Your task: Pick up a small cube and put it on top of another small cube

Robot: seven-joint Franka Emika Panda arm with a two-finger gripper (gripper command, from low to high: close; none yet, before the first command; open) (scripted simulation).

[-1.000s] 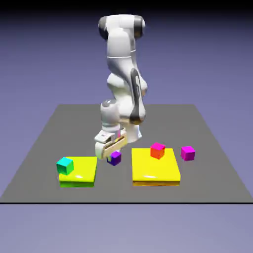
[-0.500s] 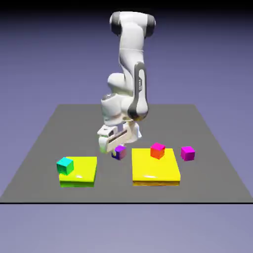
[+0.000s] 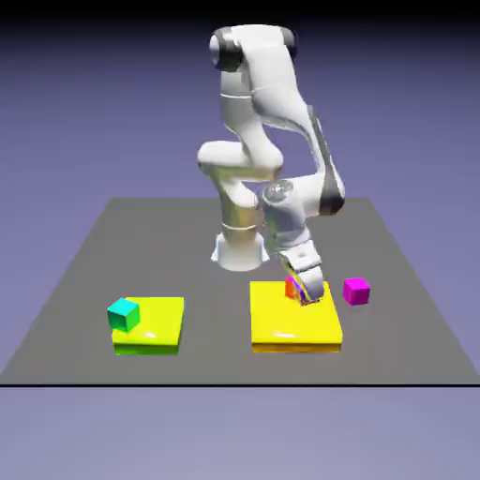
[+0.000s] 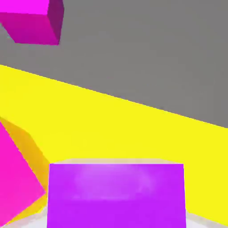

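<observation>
Right up close in the hand view, the purple small cube (image 4: pixel 116 193) sits clamped in the jaws, carried above the yellow slab (image 4: pixel 111 129) beside the pink-topped cube (image 4: pixel 13 173). Further out, the magenta cube (image 3: pixel 355 291) waits alone on bare grey counter (image 3: pixel 412 309), so the approach looks clear.

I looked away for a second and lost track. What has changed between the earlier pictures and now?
The gripper, shut on the purple cube, swung from between the two yellow slabs toward the exterior view's right and now hangs over the larger yellow slab, beside the pink-topped cube. The magenta cube, the teal cube and both slabs stayed put.
</observation>
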